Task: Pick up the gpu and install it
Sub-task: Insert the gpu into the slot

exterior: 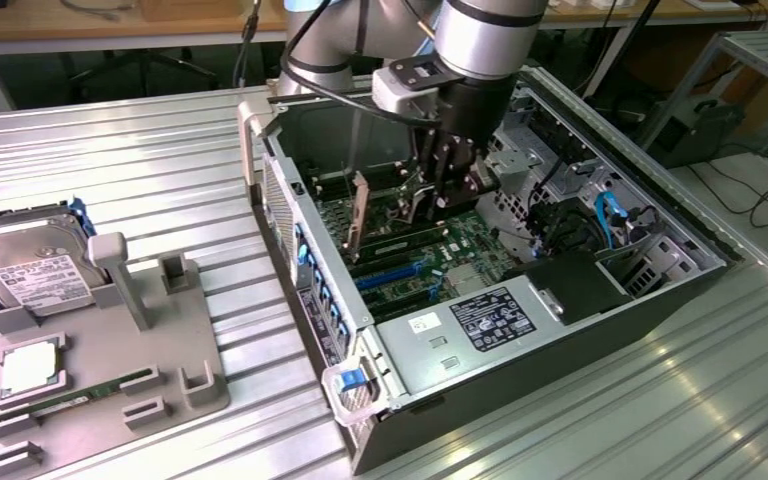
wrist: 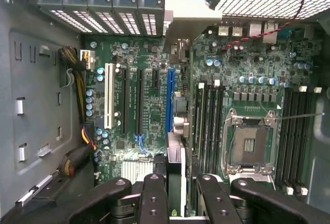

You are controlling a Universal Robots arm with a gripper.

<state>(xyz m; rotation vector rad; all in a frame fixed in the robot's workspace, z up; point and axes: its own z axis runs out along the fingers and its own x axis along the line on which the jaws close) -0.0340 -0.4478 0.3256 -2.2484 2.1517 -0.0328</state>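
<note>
Exterior view high and angled down over open black computer case [exterior: 624,300], wrist view close above its green motherboard [wrist: 149,105], seen in both.

I am holding the gpu [exterior: 357,222] on edge inside the open computer case [exterior: 624,290], its thin dark card standing upright over the motherboard [wrist: 149,95], its pale beige bracket [wrist: 188,10] near the case's rear slot wall.
</note>
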